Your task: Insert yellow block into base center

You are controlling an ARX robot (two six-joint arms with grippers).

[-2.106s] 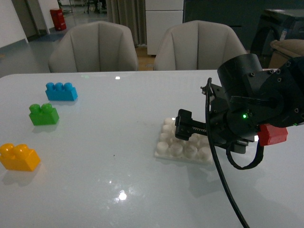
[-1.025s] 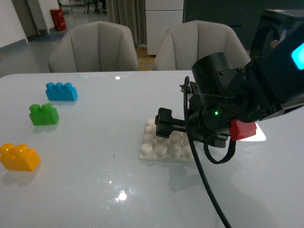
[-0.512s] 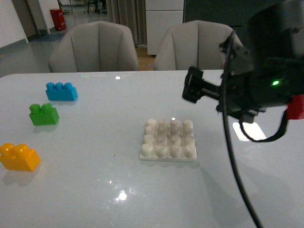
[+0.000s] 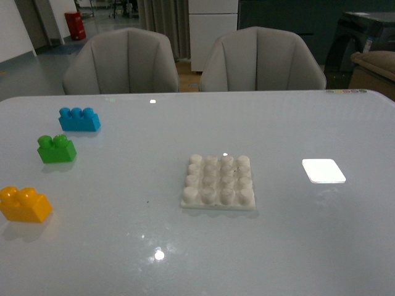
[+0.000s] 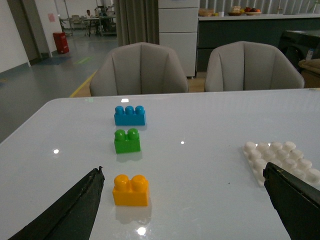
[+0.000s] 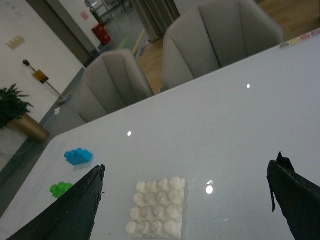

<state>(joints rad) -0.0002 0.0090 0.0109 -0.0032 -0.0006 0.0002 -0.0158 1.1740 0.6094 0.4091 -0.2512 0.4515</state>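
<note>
While apart on glossy table [image 4: 296, 246], yellow block [image 4: 24, 204], square studded base [image 4: 219, 180].

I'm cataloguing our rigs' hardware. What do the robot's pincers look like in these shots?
Only the wrist views show them. The left pincer has two matte black fingers, wedge-shaped and tapering to narrow tips. The right pincer looks the same, with black tapered fingers. No cables or markings are visible, and the front view shows neither arm.
</note>
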